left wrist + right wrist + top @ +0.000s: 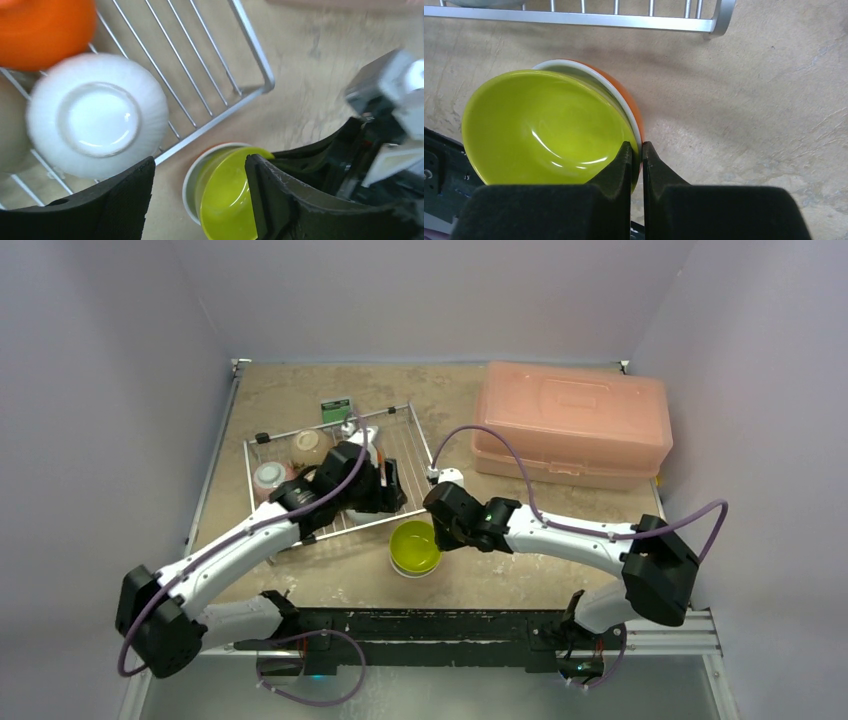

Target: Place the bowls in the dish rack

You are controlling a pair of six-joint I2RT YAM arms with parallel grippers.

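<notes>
Nearest the arm bases, two bowls sit nested on the tan, mottled table (pixel 520 560), just outside the rack's near right corner. A glossy lime-green bowl (pixel 544 125) lies tilted inside an orange bowl with a white inside (pixel 626 95). The right gripper (pixel 637 147) is pinched on their rim; whether one wall or both sits between the black pads cannot be told.

Beyond them, the left gripper (pixel 200 165) hangs over that corner of the flat silver wire dish rack (pixel 574 18), jaws spread wide with nothing between them. Four bowls show in the rack:
- a white ribbed bowl (pixel 97 120), upside down
- a second orange bowl (pixel 42 30), cut off by the frame edge
- a beige bowl (pixel 311 447)
- a pink bowl

From above, the left arm hides much of the rack. Farthest back are one pink translucent lidded box (pixel 570 420) and a green item (pixel 335 408) too small to make out.
</notes>
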